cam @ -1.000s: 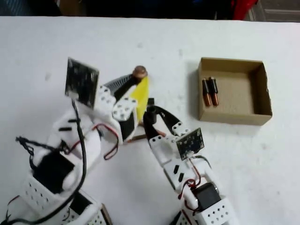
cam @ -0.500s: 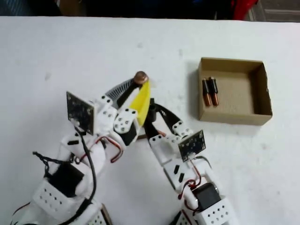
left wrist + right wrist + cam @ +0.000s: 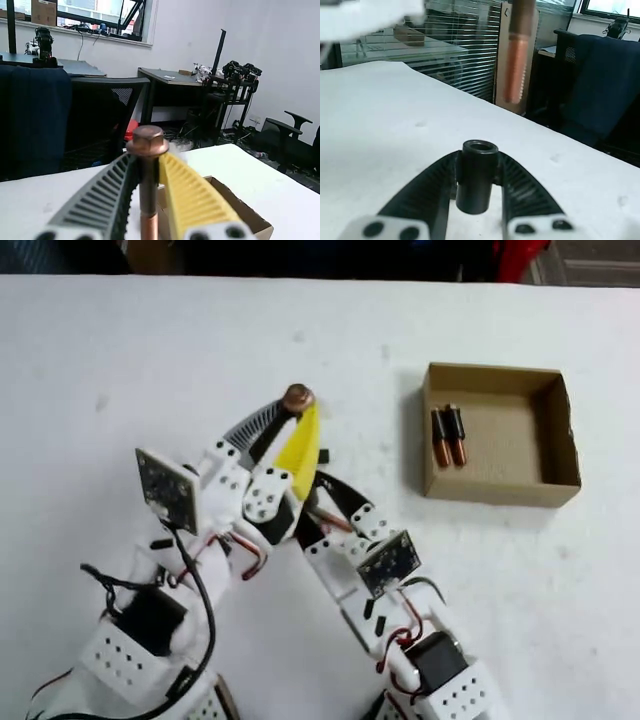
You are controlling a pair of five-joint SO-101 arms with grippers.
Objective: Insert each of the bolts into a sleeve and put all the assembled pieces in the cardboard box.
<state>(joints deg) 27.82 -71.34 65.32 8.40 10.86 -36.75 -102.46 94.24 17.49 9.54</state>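
While you watch from the high view, your left pincer [image 3: 297, 410] is clamped on a copper bolt [image 3: 297, 395]. Its grey finger and its yellow finger press on either side of the shank just under the hexagonal head, which stands clear of the fingertips. From the left wrist, the bolt runs between the two ribbed fingers with its head at the top and its shank hanging down. Your right pincer [image 3: 476, 167] is clamped on a short black sleeve [image 3: 476, 175], held upright with its open bore facing up and both black fingers touching its sides. From the right wrist, the bolt's lower end hangs higher than the sleeve and apart from it, so the bolt is not in the sleeve. In the high view the two pincers meet near the middle of the white counter [image 3: 150, 340], with the right arm coming in from 5 o'clock and the left from 7 o'clock. There the left pincer's fingers overlap the right's. The cardboard box [image 3: 495, 492] sits at 3 o'clock from them, well apart, and two assembled pieces [image 3: 447, 436] lie side by side, touching, near its 9 o'clock wall.
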